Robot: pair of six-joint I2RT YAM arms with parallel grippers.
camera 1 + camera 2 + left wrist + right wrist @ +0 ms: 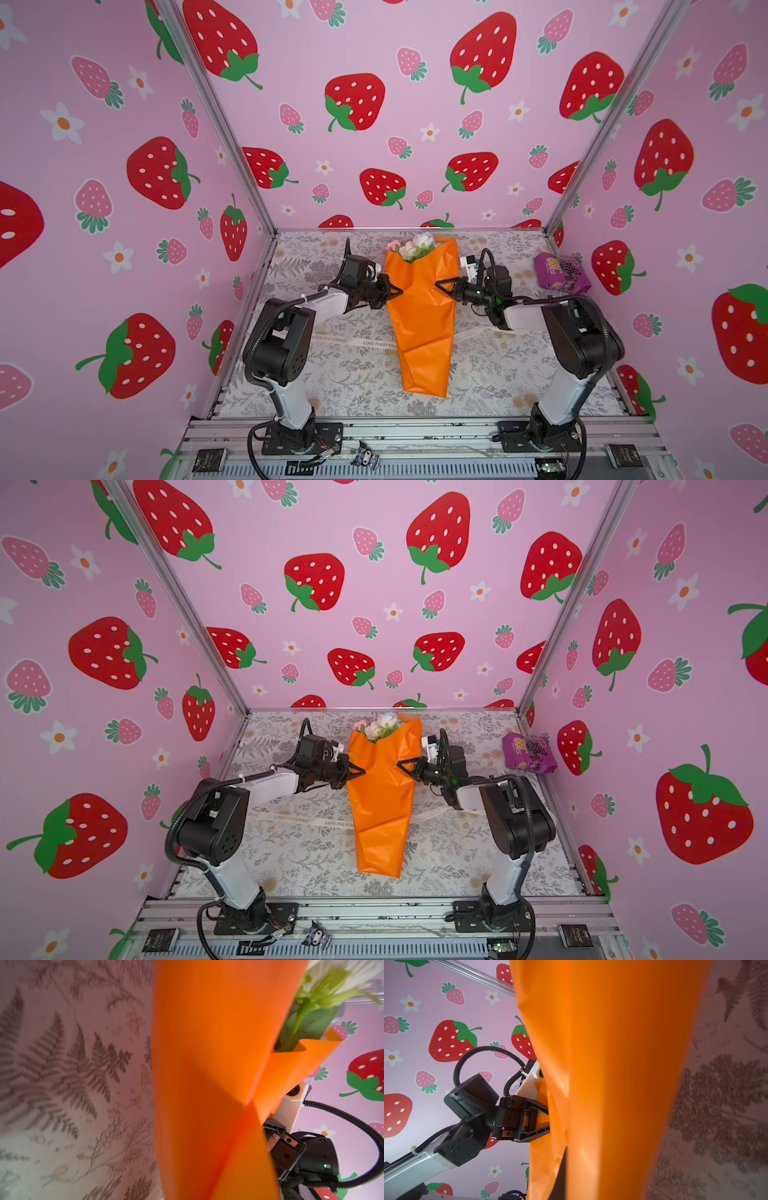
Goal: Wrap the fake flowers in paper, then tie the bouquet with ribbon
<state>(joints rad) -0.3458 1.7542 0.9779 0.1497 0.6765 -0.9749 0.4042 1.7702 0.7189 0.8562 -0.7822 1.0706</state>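
Note:
The bouquet of fake flowers (422, 316) (382, 804) is a long cone of glossy orange paper in the middle of the table. White and pink blooms (415, 245) stick out at its far end. My left gripper (397, 289) (360, 769) is shut on the paper's left edge. My right gripper (439, 286) (402, 764) is shut on the right edge, opposite it. In both wrist views the orange paper (207, 1084) (623, 1064) fills the middle and hides most of my own jaws. Green stems (305, 1018) show inside the wrap.
A cream ribbon (357, 341) (307, 821) with printed lettering lies across the floral table cover and passes under the bouquet. A purple snack packet (561, 272) (528, 754) lies at the far right by the wall. Strawberry-print walls close in three sides.

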